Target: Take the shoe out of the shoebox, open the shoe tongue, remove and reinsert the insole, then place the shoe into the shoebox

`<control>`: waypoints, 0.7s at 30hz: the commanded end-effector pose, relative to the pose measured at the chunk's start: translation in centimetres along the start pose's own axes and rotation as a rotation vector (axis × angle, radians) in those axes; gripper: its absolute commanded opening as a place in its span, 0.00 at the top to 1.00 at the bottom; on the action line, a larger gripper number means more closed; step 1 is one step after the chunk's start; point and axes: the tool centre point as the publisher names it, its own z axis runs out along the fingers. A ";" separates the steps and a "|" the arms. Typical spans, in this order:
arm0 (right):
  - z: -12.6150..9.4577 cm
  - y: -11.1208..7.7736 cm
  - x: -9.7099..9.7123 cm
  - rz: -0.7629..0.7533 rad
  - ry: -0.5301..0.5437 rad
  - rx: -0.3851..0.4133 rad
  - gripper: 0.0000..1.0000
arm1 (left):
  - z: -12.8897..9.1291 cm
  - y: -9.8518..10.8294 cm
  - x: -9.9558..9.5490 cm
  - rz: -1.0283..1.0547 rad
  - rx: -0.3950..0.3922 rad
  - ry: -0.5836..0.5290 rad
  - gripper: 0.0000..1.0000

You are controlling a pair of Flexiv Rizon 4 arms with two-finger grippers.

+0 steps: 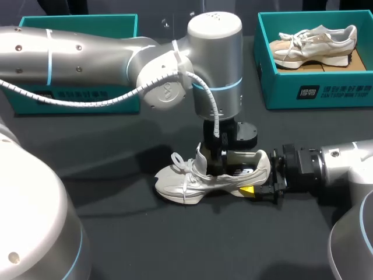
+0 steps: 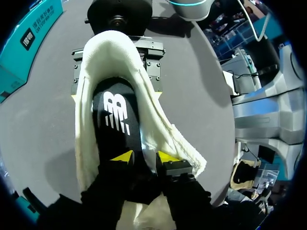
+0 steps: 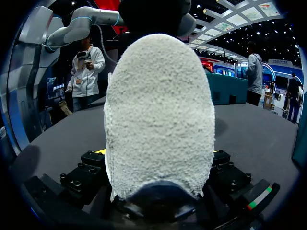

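The table (image 1: 116,233) carries a teal shoebox (image 1: 315,87) at 1 o'clock from centre. The white shoe (image 1: 186,178) stands on its sole at table centre, toe toward 9 o'clock. My right gripper (image 1: 261,178) clamps its heel from 3 o'clock, one finger on each side. My left gripper (image 2: 145,158) is down inside the shoe over the black insole (image 2: 117,115). I cannot tell whether it has a grip.
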 end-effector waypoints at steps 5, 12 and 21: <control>0.1 -0.2 0.2 0.000 -0.002 0.003 1.00 | 1.6 -0.3 -0.6 -0.013 -0.004 -0.055 0.59; 0.1 -0.2 0.2 0.000 -0.002 0.003 1.00 | 2.5 0.0 -1.3 -0.009 -0.012 -0.110 0.61; 0.1 -0.2 0.2 0.000 -0.002 0.003 1.00 | 3.4 0.4 -2.3 -0.017 -0.026 -0.230 0.77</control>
